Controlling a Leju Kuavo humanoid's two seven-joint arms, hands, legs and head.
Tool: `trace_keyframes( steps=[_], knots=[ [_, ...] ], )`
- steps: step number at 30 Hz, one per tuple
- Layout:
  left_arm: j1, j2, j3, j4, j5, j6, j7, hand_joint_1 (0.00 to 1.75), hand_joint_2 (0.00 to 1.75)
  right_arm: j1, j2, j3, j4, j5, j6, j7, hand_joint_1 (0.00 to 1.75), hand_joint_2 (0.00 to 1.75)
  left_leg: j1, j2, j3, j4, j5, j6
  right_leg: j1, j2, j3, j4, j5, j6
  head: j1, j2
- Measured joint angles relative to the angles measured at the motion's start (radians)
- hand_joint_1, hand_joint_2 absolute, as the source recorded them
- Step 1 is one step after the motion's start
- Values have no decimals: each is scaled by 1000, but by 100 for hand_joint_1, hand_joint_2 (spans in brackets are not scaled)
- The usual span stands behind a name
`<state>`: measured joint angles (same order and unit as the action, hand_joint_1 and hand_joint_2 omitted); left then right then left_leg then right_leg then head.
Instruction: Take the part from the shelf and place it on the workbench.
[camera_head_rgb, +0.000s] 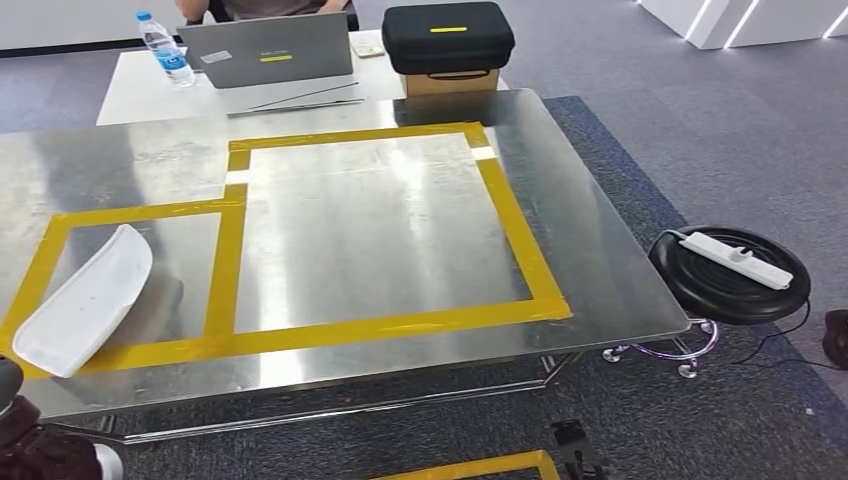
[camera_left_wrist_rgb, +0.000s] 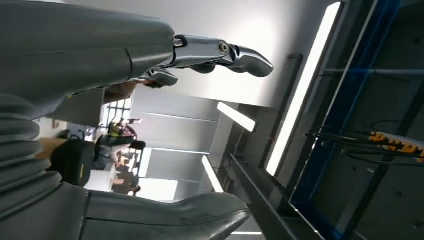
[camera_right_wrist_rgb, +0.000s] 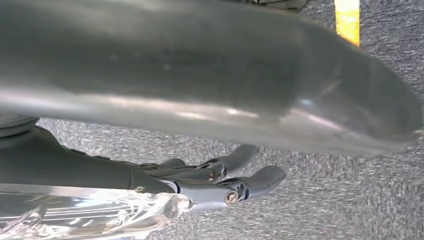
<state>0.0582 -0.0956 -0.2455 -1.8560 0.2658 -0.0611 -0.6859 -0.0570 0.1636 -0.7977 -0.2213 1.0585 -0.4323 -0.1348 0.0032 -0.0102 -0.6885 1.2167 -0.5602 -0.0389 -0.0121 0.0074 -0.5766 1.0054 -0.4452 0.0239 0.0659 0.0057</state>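
White part (camera_head_rgb: 82, 300) lies on the workbench (camera_head_rgb: 380, 210) inside yellow tape; both hands' fingers seemingly apart, empty.

place: office-like robot test lab | showing it: steel workbench (camera_head_rgb: 400, 290) wearing yellow tape (camera_head_rgb: 520, 240), grey carpet (camera_head_rgb: 680, 110), laptop (camera_head_rgb: 268, 48) sitting behind (person working there)
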Motion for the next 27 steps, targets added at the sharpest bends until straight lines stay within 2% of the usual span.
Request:
trace_keyframes(
  steps=[1, 2, 3, 5, 6, 8, 11, 12, 13, 15, 16, 17, 18, 20, 22, 23, 25, 27],
  knots=[
    [15, -8, 0, -5, 18, -11, -4, 0, 0, 0, 0, -3, 0, -1, 0, 0, 0, 0, 2, 0, -21, 44, -12, -2, 0, -1, 0, 0, 0, 0, 0, 0],
    [28, -15, -1, -9, 35, -25, -5, 0, 0, 1, 0, -6, 0, -1, 0, -1, 0, 0, 3, 0, -26, 55, -4, -4, -1, -1, 0, 0, 0, 0, 0, 0],
    [39, -22, -2, -12, 49, -39, -6, 0, 0, 1, 1, -10, 0, -2, -1, -1, 0, 0, 5, 0, -11, 26, 21, -5, -2, 0, 1, 0, 0, 1, 0, 0],
    [53, -33, -7, -17, 69, -71, -6, 0, 0, 1, 2, -15, 0, -2, -1, -1, 0, 0, 10, 3, 57, -102, 83, -10, -2, 1, 3, 3, -2, 8, -1, 0],
    [57, -38, -10, -18, 80, -86, -5, 0, 0, 1, 3, -18, 0, -2, -1, -1, 0, 0, 12, 1, 89, -161, 102, -8, -1, 3, 2, 6, -4, 14, -2, 0],
    [64, -47, -17, -19, 105, -115, 2, 0, 0, 1, 3, -21, -1, -2, -3, 1, 0, 0, 13, -2, 116, -214, 107, 2, 3, 4, 1, 7, -5, 27, 1, 0],
    [71, -59, -27, -19, 129, -150, 22, 0, 0, 2, 3, -27, -1, -2, -4, 4, 0, 0, 11, -4, 116, -218, 110, 29, -1, 3, -2, 11, -11, 43, 5, 0],
    [71, -62, -31, -19, 134, -160, 29, 0, 0, 2, 3, -29, -1, -2, -4, 4, 0, 0, 12, -4, 117, -219, 112, 36, -2, 2, -13, 37, -29, 47, 7, 0],
    [72, -65, -35, -18, 138, -168, 35, 0, 0, 2, 3, -31, -1, -2, -4, 5, 0, 0, 12, -3, 117, -219, 113, 42, -2, 1, -35, 85, -58, 50, 8, 0],
    [76, -69, -42, -18, 145, -181, 42, 0, 0, 3, 3, -33, -1, -2, -4, 6, 0, 0, 9, -2, 116, -219, 114, 47, -2, 0, -98, 225, -126, 52, 10, 0],
    [78, -70, -45, -17, 147, -184, 43, 0, 0, 4, 3, -35, -1, -2, -4, 6, 0, 0, 7, -2, 115, -219, 114, 49, -2, 0, -123, 280, -145, 52, 10, 0],
    [80, -70, -47, -17, 149, -186, 44, 0, 0, 5, 3, -36, -1, -2, -4, 6, 0, 0, 5, -2, 116, -219, 113, 49, -1, 0, -132, 300, -144, 50, 10, 0],
    [82, -70, -48, -17, 150, -187, 44, 0, 0, 6, 3, -38, -1, -2, -4, 6, 0, 0, 4, -3, 117, -219, 113, 50, 0, 0, -121, 278, -123, 47, 10, 0],
    [82, -71, -51, -17, 151, -188, 44, 0, 0, 5, 3, -41, -1, -3, -4, 7, 0, 0, 3, -4, 120, -219, 112, 48, 2, 0, -55, 144, -56, 40, 10, 0],
    [82, -73, -54, -17, 153, -192, 45, 0, 0, 3, 4, -42, -1, -2, -4, 7, 0, 0, 0, -5, 120, -217, 111, 41, 4, 1, 0, 34, -19, 34, 9, 0],
    [83, -74, -54, -17, 154, -195, 46, 0, 0, 3, 4, -43, -1, -2, -4, 8, 0, 0, -2, -5, 120, -217, 111, 36, 5, 2, 10, 14, -16, 32, 9, 0],
    [83, -74, -57, -16, 150, -206, 53, 0, 0, 4, 5, -45, -1, -2, -4, 10, 0, 0, -2, -5, 118, -220, 114, 25, 6, 3, 9, 9, -12, 23, 8, 0],
    [83, -73, -62, -16, 139, -221, 57, 0, 0, 6, 5, -47, -1, -2, -4, 12, 0, 0, 0, -3, 108, -202, 97, 13, 3, 2, 9, 2, -6, 11, 7, 0]
  ],
)
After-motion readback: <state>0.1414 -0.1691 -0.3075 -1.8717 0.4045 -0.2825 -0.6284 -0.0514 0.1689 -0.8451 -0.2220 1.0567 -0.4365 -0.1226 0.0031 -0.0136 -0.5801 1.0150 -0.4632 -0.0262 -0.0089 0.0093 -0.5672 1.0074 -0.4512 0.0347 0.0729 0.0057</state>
